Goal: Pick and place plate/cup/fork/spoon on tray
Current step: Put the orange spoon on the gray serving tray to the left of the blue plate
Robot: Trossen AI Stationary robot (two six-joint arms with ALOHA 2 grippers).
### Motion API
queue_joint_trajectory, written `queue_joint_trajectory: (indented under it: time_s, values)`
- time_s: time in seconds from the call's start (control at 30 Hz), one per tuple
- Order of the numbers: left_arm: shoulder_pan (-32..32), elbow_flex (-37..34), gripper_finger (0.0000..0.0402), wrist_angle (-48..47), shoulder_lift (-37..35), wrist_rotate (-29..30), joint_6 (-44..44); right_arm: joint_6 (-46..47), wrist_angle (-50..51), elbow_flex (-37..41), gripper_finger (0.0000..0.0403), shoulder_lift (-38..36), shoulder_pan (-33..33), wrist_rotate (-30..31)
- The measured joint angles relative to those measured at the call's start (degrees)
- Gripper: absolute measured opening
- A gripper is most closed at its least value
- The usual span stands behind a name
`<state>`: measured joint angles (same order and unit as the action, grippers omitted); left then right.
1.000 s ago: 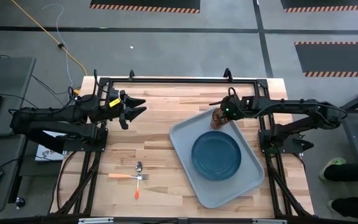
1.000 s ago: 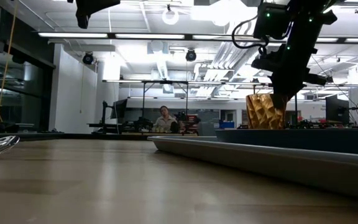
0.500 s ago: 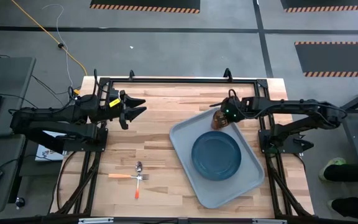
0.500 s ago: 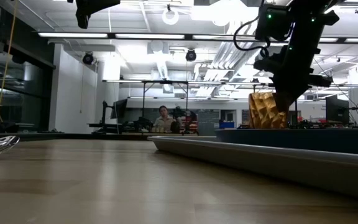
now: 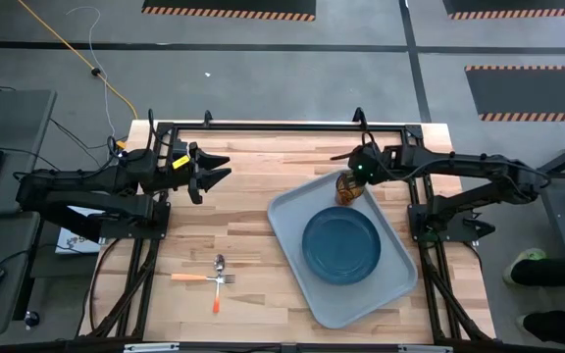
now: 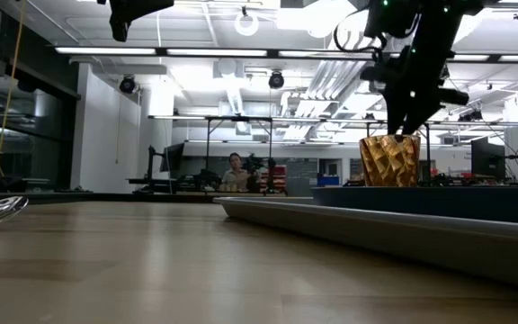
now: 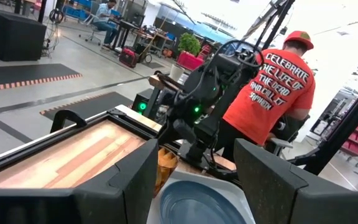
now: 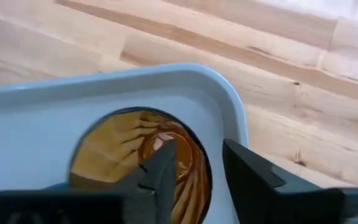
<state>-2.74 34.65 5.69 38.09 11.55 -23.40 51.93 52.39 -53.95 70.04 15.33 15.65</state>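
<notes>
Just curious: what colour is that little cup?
Amber-orange, faceted cup; clearest in the low view.

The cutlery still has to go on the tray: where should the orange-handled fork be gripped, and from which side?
Grip the thin silver-tined fork with the orange handle at mid-handle, coming straight down. It lies flat on the wooden table, and at its tines it meets the small silver spoon, so the handle is the freer part.

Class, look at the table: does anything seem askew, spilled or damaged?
Nothing stands out. The cup stands upright in the tray's corner beside the plate; fork and spoon lie on the wood.
</notes>
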Motion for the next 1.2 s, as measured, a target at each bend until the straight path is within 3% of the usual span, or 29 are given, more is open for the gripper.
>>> queue_joint_trajectory:
  time_s: [0.23, 0.4, 0.57, 0.67, 0.8, 1.0, 1.2]
  values:
    - [0.0, 0.0, 0.02, 0.04, 0.0, 0.0, 1.02, -3.1, 2.97, -7.57, 0.0198, -0.02, -0.02, 0.01]
    - [0.0, 0.0, 0.02, -0.17, 0.0, -0.01, 1.49, -9.74, -3.88, -13.33, 0.0227, -0.04, -4.14, -3.8]
    - [0.0, 0.0, 0.02, -0.57, 0.0, -0.01, 1.49, -15.12, -15.33, -14.28, 0.0228, -0.07, -11.87, -3.69]
    - [0.0, 0.0, 0.02, -0.5, 0.0, 0.0, 1.49, -16.84, -18.39, -14.28, 0.0227, -0.07, -16.71, -0.06]
    - [0.0, 0.0, 0.02, -0.2, 0.0, -0.02, 1.49, -17.47, -18.06, -14.28, 0.0227, -0.07, -21.65, 6.05]
    - [0.0, 0.0, 0.02, -0.2, 0.0, -0.02, 1.49, -17.34, -14.8, -14.28, 0.0227, -0.11, -25.66, 6.82]
    - [0.0, 0.0, 0.02, -0.22, 0.0, -0.02, 1.01, -12.44, -5.28, -13.07, 0.0227, -2.86, -26.48, 7.91]
